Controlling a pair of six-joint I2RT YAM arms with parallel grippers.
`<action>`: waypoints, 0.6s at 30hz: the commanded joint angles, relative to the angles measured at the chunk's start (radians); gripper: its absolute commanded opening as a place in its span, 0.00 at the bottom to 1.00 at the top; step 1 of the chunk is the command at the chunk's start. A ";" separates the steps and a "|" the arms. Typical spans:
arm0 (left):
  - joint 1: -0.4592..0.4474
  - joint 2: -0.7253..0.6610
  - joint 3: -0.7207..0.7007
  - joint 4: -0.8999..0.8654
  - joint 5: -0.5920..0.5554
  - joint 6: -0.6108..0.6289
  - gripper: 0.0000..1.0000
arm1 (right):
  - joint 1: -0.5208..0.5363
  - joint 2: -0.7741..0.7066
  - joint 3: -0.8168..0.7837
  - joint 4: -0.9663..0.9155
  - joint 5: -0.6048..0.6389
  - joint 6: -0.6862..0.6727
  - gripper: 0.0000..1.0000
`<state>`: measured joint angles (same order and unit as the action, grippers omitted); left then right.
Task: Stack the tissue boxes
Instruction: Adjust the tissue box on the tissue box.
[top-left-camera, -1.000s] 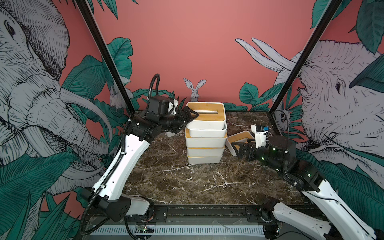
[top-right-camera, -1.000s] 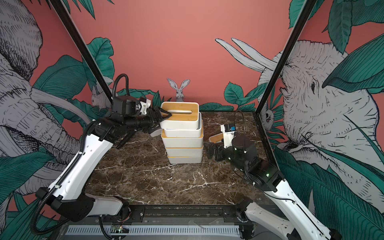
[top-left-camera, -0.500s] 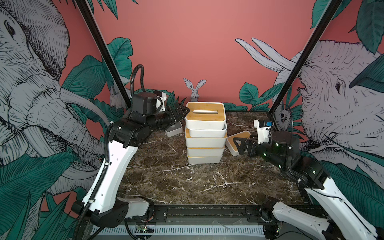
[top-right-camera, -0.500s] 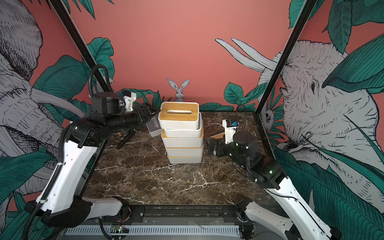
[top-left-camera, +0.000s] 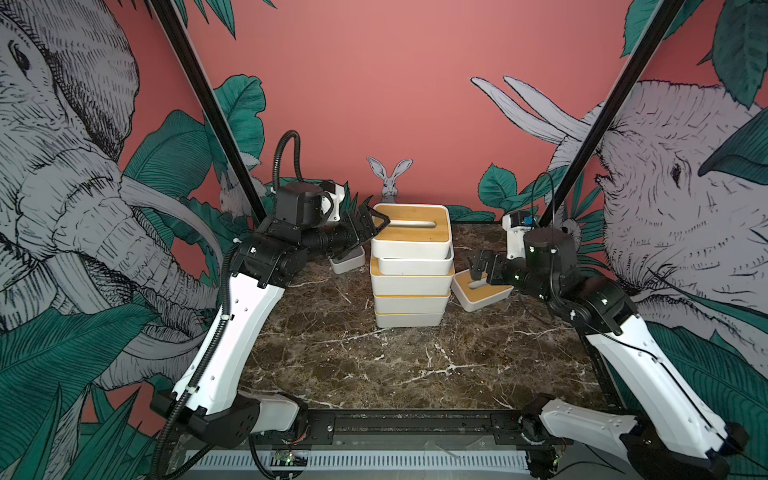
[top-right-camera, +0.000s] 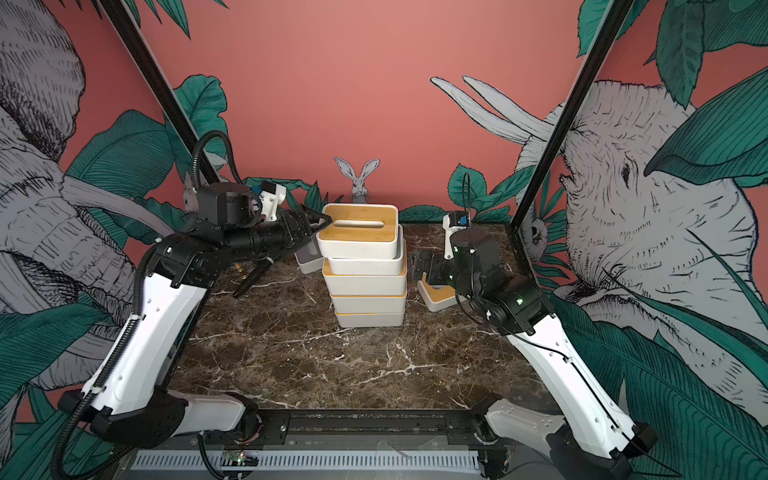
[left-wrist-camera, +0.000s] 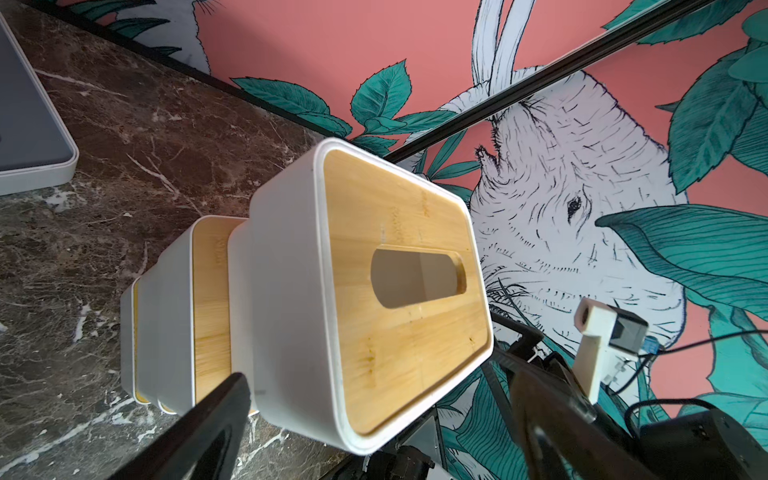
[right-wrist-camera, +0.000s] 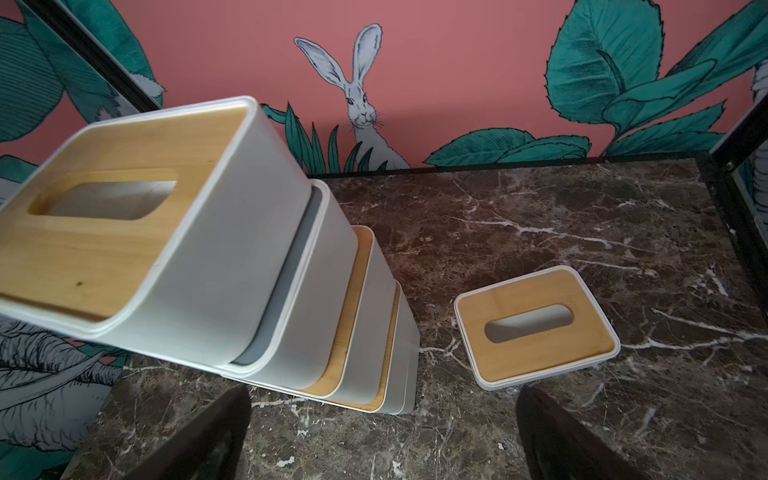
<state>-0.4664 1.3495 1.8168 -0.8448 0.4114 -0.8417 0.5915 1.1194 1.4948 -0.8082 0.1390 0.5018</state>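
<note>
Several tissue boxes stand stacked mid-table. The top one, with a bamboo lid, sits shifted to the left over a grey-lidded box. My left gripper is open at that top box's left end, and the box's corner lies between its spread fingers without touching them. A loose bamboo-lidded box lies tilted to the right of the stack. Above it my right gripper hangs open and empty.
Another grey-lidded box lies at the back left, behind the left gripper. Black frame posts and the mural walls close in the marble table.
The left gripper drew back to the left from the top box's end, then came close to it again. The right arm rose above the loose box.
</note>
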 joint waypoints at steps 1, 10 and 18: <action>-0.009 -0.001 0.019 0.024 0.019 -0.002 0.99 | -0.024 0.013 0.003 0.001 -0.032 0.027 0.99; -0.021 0.027 0.025 0.050 0.037 -0.015 0.99 | -0.048 0.084 0.009 0.039 -0.086 0.038 0.99; -0.041 0.063 0.065 0.040 0.040 -0.014 0.99 | -0.058 0.105 0.013 0.058 -0.112 0.040 0.99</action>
<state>-0.4915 1.4090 1.8408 -0.8131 0.4347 -0.8494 0.5388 1.2297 1.4933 -0.7879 0.0425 0.5354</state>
